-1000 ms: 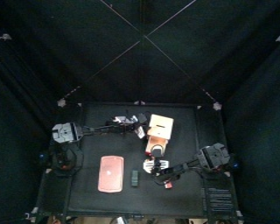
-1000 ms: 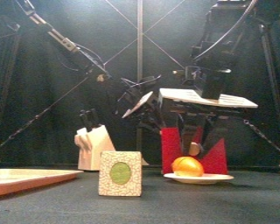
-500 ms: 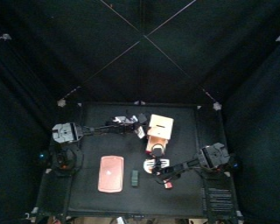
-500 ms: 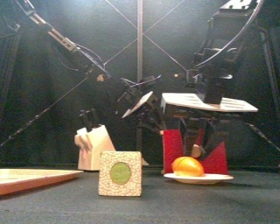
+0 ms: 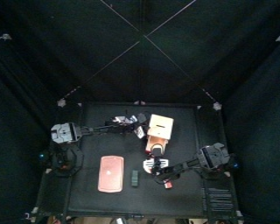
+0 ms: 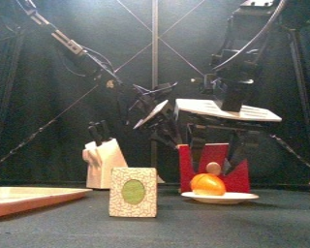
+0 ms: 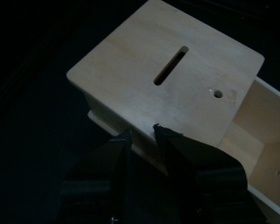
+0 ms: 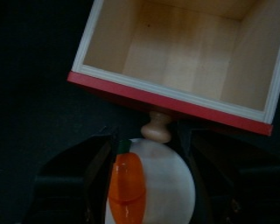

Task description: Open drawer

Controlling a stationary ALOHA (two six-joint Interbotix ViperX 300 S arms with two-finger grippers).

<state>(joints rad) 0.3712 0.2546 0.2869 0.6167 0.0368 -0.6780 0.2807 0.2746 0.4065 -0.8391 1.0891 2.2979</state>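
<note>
The drawer (image 5: 163,129) is a tan boxy cabinet at the table's middle, and its tray is slid out. In the left wrist view its top (image 7: 166,66) shows a slot and a hole. My left gripper (image 7: 145,140) is shut on the cabinet's near edge. In the right wrist view the tray (image 8: 184,52) stands open, with a red front panel and a tan knob (image 8: 157,129). My right gripper (image 8: 157,153) is open, with a jaw on each side of the knob, apart from it. The front view shows my right gripper's pale plate above the red front.
An orange thing (image 6: 208,184) lies on a white plate (image 6: 235,198) in front of the drawer. A green-printed block (image 6: 133,192) and a tan block (image 6: 104,163) stand to the left. A pink-red slab (image 5: 109,172) lies at the front left.
In the front view my right gripper's pale plate has shifted slightly to the left and the red front has shifted a little. Both arms stay at the drawer.
</note>
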